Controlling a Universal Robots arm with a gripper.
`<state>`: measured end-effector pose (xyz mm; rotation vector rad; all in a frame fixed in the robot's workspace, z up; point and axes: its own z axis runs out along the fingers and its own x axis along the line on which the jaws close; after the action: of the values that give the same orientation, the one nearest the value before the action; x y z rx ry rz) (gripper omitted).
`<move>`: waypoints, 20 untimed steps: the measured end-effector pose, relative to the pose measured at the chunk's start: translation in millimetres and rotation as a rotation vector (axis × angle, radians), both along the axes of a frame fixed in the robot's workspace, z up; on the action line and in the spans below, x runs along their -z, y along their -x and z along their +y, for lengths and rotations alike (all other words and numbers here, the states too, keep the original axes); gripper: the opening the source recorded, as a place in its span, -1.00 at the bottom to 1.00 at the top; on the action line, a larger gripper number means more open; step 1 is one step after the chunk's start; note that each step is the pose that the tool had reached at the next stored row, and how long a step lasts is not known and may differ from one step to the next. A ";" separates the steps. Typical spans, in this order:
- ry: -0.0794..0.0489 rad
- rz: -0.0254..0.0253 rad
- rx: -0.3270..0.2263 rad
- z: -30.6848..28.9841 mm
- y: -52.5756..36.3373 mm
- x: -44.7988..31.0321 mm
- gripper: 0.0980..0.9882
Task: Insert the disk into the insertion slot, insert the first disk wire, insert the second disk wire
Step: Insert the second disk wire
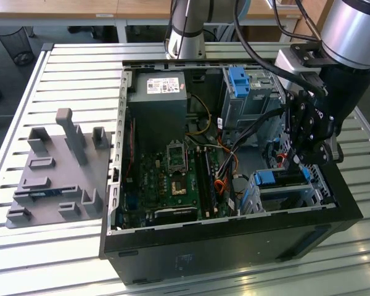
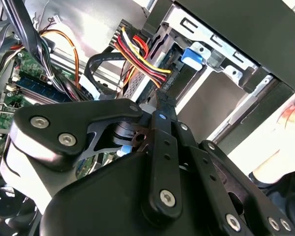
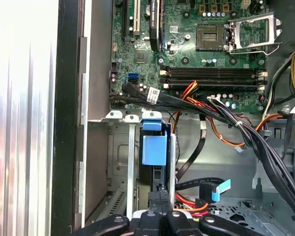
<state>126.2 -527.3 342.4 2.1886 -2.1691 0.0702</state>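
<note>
The disk [image 1: 276, 179] sits inside the insertion slot [image 1: 311, 196], the low perforated metal cage at the case's corner on the exterior view's right. Its blue carrier [image 3: 154, 150] shows between the cage walls [image 3: 118, 147]. My gripper [image 1: 295, 161] hangs just over the cage. In both wrist views its fingers are shut on a black connector [image 2: 165, 98] at the disk's end. A bundle of red, yellow and black wires [image 2: 137, 54] runs into that connector. A flat black cable with a blue tab [image 3: 219, 189] lies loose beside the cage.
The open case holds a green motherboard [image 1: 172, 179], a grey power supply [image 1: 157, 98] and a taller bay with a blue latch [image 1: 239, 80]. Thick black cable bundles [image 3: 265, 142] cross beside the cage. A grey fixture plate [image 1: 55, 172] lies on the slatted table.
</note>
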 end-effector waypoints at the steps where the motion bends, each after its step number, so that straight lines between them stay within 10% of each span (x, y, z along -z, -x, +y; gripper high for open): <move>1: 0.000 0.0003 0.000 0.0 0.1 -1.4 -0.98; 20: 0.000 0.0018 0.000 4.5 12.4 -11.9 -0.98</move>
<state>113.8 -522.8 354.3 2.1879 -2.1680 0.0683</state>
